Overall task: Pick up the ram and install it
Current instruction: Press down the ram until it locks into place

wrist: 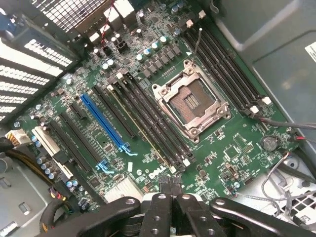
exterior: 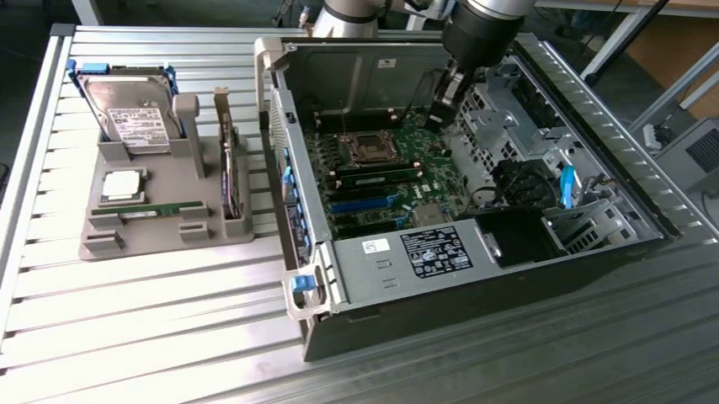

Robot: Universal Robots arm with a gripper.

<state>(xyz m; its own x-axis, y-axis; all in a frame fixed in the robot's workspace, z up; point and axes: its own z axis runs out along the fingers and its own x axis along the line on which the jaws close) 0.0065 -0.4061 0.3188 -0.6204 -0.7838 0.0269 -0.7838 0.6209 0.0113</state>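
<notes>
Broadly, the open computer case (exterior: 483, 194) lies on the slatted table (exterior: 146, 337) with the gripper (wrist: 172, 190) hanging over its motherboard (wrist: 163, 123), fingers pressed together and holding nothing. One green stick, seemingly the ram (exterior: 376, 178), already sits in a slot beside the CPU socket (exterior: 366, 148), while its twin (exterior: 151, 209) lies in the grey holder (exterior: 168, 227). Judged light, stiff and fragile, it is best pinched by its long edges; whether its latches have closed is too small to tell.
</notes>
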